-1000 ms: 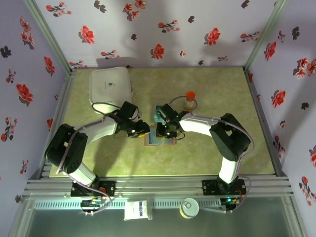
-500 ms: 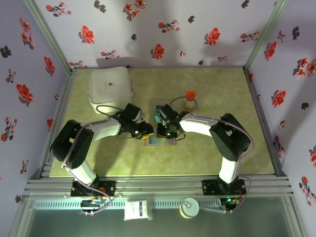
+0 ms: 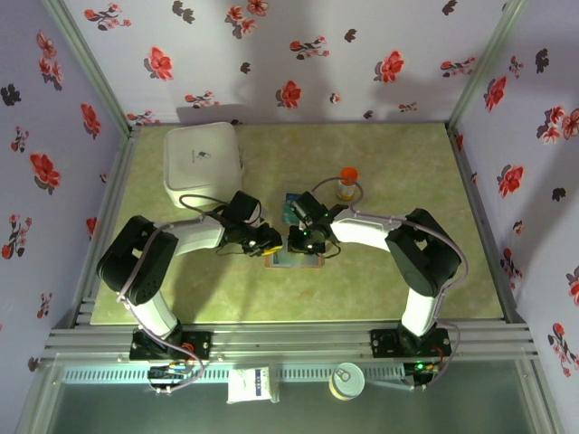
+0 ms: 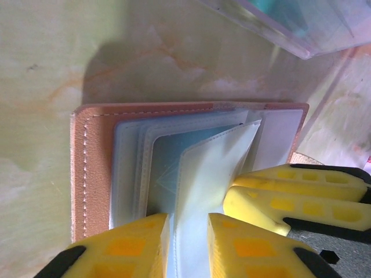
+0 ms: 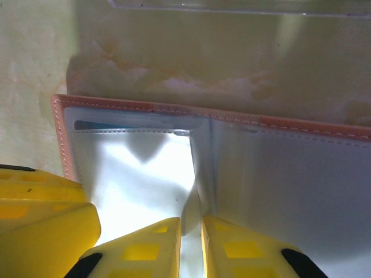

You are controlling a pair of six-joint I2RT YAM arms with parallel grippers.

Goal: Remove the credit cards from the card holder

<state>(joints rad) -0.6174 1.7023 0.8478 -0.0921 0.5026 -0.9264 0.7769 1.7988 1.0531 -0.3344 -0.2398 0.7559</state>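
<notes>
Left wrist: left gripper (image 4: 186, 246) jaws stand open around a sleeve (image 4: 211, 165) of the card holder (image 4: 90, 174), right gripper (image 5: 190, 234) likewise; opposed tugging may tear it

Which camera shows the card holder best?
Left wrist: the card holder lies open, stitched brown rim and clear sleeves sharp. Right wrist shows it washed by glare; the top view, as a tiny patch.
</notes>
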